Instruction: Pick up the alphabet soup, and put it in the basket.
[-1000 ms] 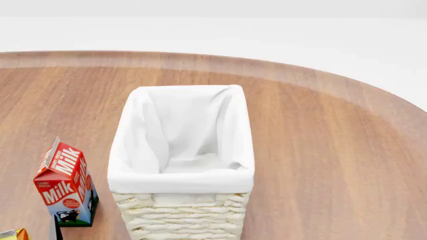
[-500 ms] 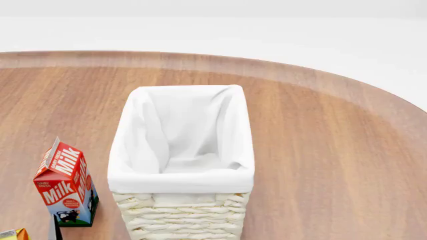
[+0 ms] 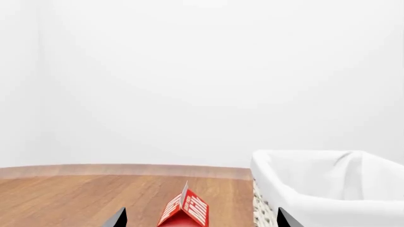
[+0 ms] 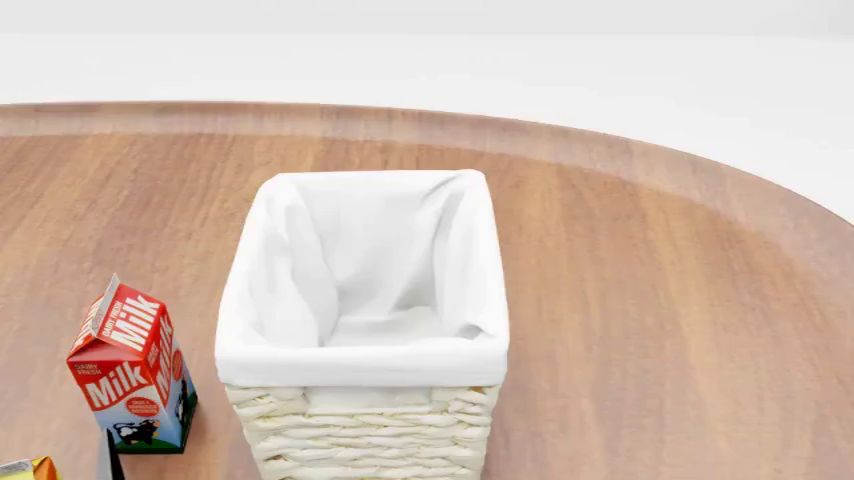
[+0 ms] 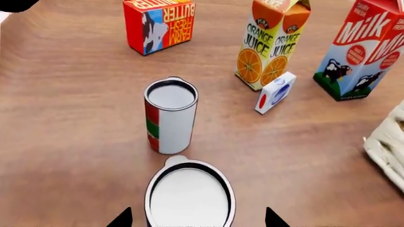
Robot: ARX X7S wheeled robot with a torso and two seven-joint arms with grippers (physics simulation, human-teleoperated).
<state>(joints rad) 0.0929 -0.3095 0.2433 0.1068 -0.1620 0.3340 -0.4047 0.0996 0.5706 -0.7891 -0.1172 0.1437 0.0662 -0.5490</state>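
Tool of the right arm [image 5: 198,218] nearest of all in the right wrist view: spread wide, one dark tip on either side of the alphabet soup [image 5: 189,196], with a sliver of tabletop [image 5: 75,156] showing at each side. Pinches nothing. Soup can upright on the wood, seen from above, so only the white-grey lid and dark rim on show; label hidden from this angle.

Just beyond, a second can [image 5: 170,116], upright too, with a red-and-green strip down its white side. Stands close to the soup but apart from it.

Farther on, a small white box [image 5: 276,92] with blue and red marks, tilted up against the foot of the orange juice carton [image 5: 275,42]. Level with that, a red butter box [image 5: 158,23] to one side and the milk carton [image 5: 366,52] to the other. Woven corner of the basket [image 5: 388,151] at the frame's edge, well apart from the soup.

Left tool [image 3: 200,220] likewise spread, closed on nothing, only its two dark tips in frame, with the red milk carton top ahead of them and the basket's cloth rim beside.

From the head view: basket mid-tabletop, white lining folded over the rim, only cloth visible inside; milk carton near its left side.
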